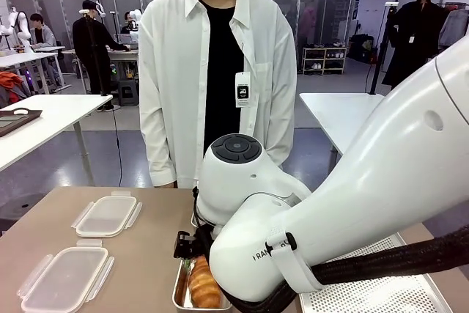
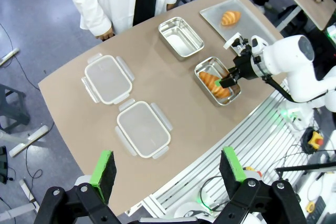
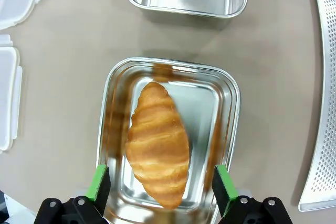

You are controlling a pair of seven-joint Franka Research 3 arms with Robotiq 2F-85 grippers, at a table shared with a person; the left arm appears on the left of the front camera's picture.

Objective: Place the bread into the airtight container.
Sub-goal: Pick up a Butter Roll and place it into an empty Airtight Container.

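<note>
In the left wrist view, two clear plastic lids (image 2: 107, 78) lie on the left half of the bench (image 2: 68, 93). The left gripper (image 2: 168, 163) is at the bottom edge, its fingers wide apart and holding nothing. Right of centre sit two metal boxes. The upper, the empty container (image 2: 181, 36), has nothing in it, and the lower, the steel container (image 2: 214, 66), holds the croissant (image 2: 212, 83), with the right gripper (image 2: 229, 80) just over it. At the upper right a second croissant (image 2: 230, 18) rests on a flat tray (image 2: 254, 19). The right wrist view shows the croissant lying lengthwise in the middle of the steel container, with the green-padded fingers (image 3: 100, 179) apart on either side and not touching it. The bread will likely be light, soft and flaky, easily crushed and a little greasy. The thick middle, pinched gently across its width, looks like the best hold.
</note>
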